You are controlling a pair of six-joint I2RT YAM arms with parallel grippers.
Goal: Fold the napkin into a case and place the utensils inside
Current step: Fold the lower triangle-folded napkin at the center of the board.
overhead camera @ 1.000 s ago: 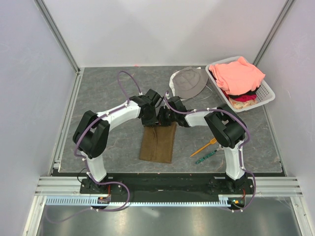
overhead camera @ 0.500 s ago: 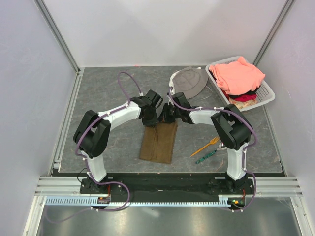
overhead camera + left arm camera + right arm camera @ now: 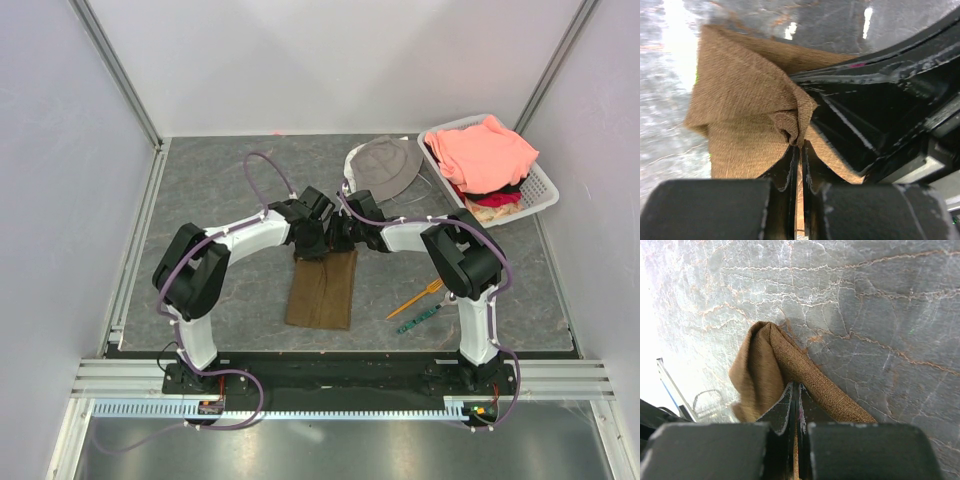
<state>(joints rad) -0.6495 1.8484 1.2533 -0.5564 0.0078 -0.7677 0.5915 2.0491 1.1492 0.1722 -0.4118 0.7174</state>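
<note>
Left claw (image 3: 800,145), right claw (image 3: 795,388) edged farther, pinching bunched napkin (image 3: 322,290) corners (brown, narrow)

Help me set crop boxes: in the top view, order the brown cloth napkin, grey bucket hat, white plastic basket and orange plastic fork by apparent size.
1. white plastic basket
2-3. brown cloth napkin and grey bucket hat: too alike to rank; the napkin's far edge is covered
4. thin orange plastic fork, clearly smallest

a grey bucket hat (image 3: 385,165) lies at the far side of the table (image 3: 220,170), just beside a white basket (image 3: 540,190) heaped with salmon-pink clothes (image 3: 485,150).
</note>
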